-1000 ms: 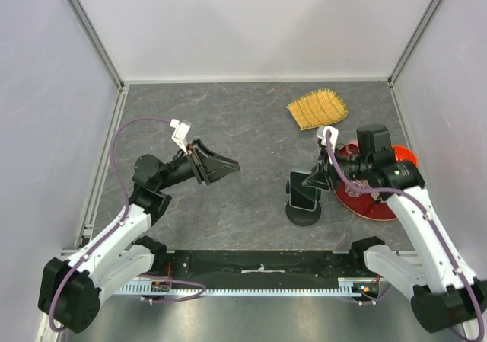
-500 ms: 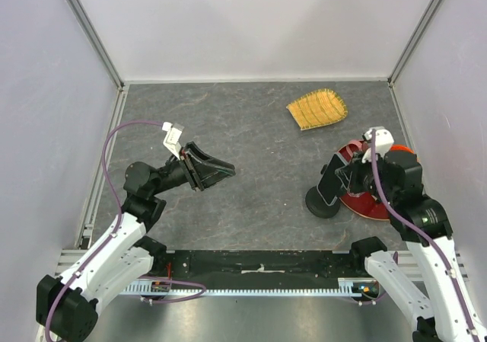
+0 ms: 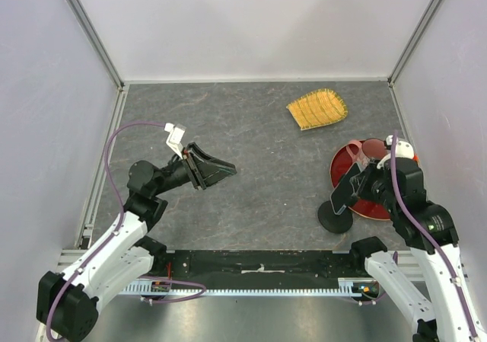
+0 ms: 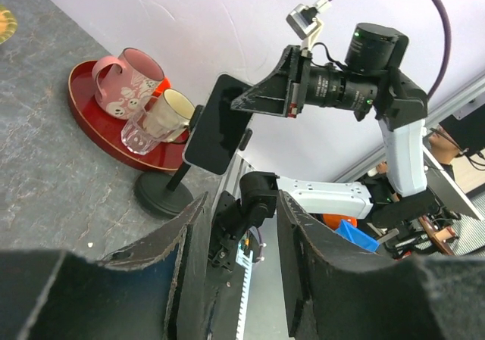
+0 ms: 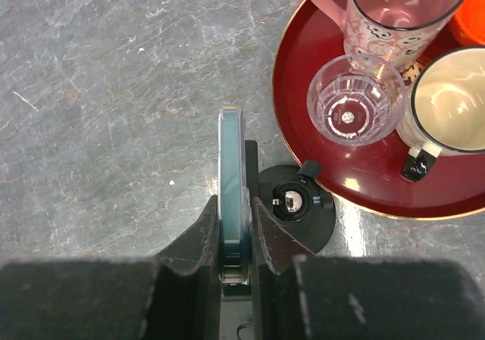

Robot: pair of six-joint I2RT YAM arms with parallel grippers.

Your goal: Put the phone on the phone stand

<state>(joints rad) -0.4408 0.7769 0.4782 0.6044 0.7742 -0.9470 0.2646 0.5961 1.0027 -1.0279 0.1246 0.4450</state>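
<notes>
The grey stone-patterned surface [image 3: 259,129] fills the floor between the white walls. The round red plate [image 5: 292,105] lies at its right edge, and a yellow woven mat [image 3: 318,108] sits toward the far right corner.

The left gripper [image 3: 227,168] hangs over the left half of the surface, well apart from everything else, its fingers spread with nothing between them.

The phone stand [image 3: 335,218] stands near the near right corner, its disc base just beside the plate's near rim.

The right gripper [image 5: 235,204] is above that base, its fingers pinching the phone [image 4: 214,124] by its upper part. The phone is tilted, off the surface, just to the left of the stand's clip cradle; I cannot tell whether it touches it.

On the plate stand a pink mug [image 5: 394,10], a cream mug [image 5: 447,101] and a clear glass [image 5: 350,101], close together.
</notes>
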